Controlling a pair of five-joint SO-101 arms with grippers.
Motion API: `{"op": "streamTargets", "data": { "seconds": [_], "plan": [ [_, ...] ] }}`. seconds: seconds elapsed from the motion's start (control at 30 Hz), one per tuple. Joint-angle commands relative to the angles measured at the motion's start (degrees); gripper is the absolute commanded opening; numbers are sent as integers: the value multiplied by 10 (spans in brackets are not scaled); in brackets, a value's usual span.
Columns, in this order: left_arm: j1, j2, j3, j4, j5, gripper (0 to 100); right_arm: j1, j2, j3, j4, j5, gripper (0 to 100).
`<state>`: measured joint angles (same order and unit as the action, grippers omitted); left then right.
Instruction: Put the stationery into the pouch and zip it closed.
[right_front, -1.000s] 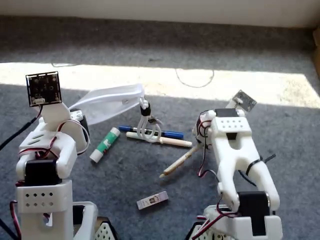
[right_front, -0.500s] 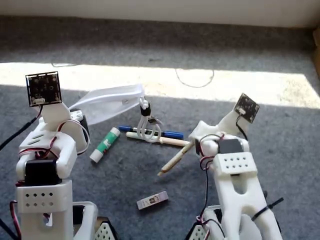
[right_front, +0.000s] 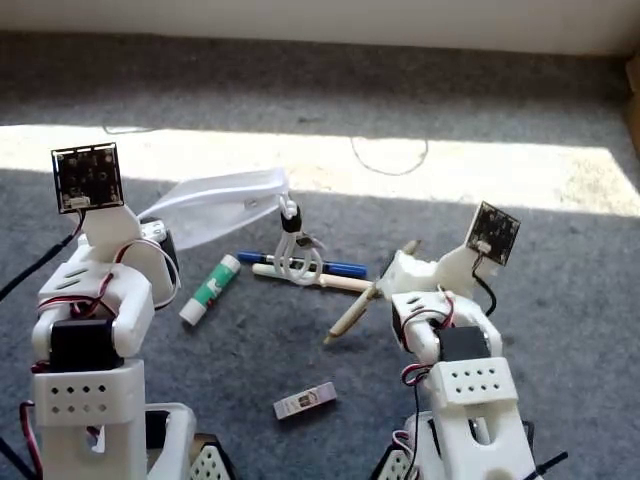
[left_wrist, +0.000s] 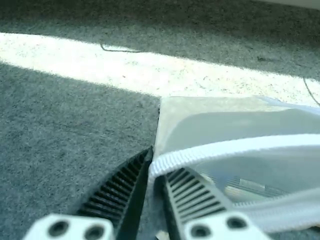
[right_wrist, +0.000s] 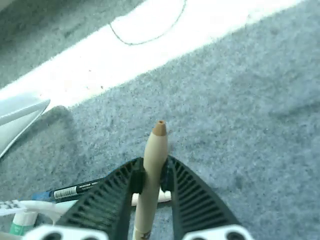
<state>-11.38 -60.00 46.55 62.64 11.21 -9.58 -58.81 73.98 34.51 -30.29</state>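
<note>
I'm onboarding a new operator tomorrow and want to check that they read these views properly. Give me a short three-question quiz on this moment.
1. True or false: the right pincer is shut on the beige pen.
2. The left pincer is: A) open, holding nothing; B) shut on the edge of the pouch; C) shut, holding nothing.
3. Name the green-and-white item lying on the carpet nearest the left arm's base.

Key: 1 true; 2 B; 3 the glue stick.
</note>
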Motion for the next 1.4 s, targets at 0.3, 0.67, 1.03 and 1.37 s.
{"op": "streamTargets", "data": {
  "seconds": [0.3,0.67,1.03,1.37],
  "plan": [
    [-5,-2,1,-10,-5,11,-61,-21,-11,-14,32,4],
    [-1,-2,0,-10,-5,11,-142,-116,-26,-15,251,4],
    [-1,-2,1,-10,-5,11,-238,-203,-120,-15,347,4],
    [-1,-2,2,-10,-5,11,-268,-203,-153,-116,348,4]
  ]
}}
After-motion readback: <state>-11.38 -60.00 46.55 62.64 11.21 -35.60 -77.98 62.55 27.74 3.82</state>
